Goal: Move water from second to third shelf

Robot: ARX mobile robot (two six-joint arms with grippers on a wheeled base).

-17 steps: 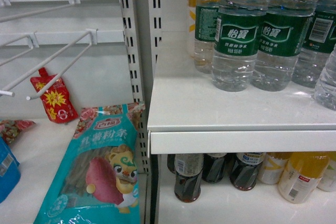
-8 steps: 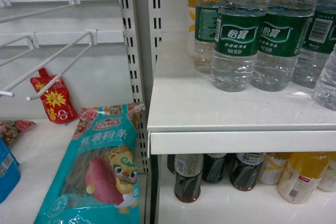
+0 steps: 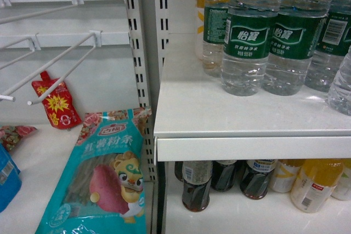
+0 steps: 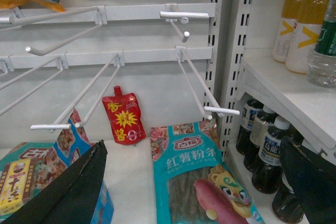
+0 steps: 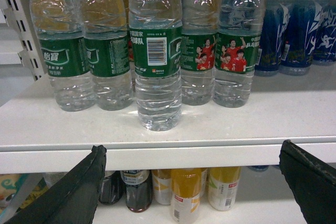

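Several water bottles with green labels stand on the white shelf (image 3: pixel 208 113) at the upper right of the head view, the nearest one (image 3: pixel 245 36) at the front. In the right wrist view one water bottle (image 5: pixel 156 61) stands ahead of the row with its barcode facing me. My right gripper (image 5: pixel 194 182) is open and empty, below and in front of that bottle at the level of the shelf's front edge (image 5: pixel 210 156). My left gripper (image 4: pixel 194 182) is open and empty over a teal snack packet (image 4: pixel 199 182). Neither gripper shows in the head view.
Dark drink bottles (image 3: pixel 196 184) and yellow drink bottles (image 3: pixel 315 184) fill the shelf below. Blue bottles (image 5: pixel 294 35) stand right of the water. Wire hooks (image 4: pixel 199 93) jut from the left bay, above a red pouch (image 3: pixel 55 102) and the teal packet (image 3: pixel 104 179). A slotted upright (image 3: pixel 145 53) divides the bays.
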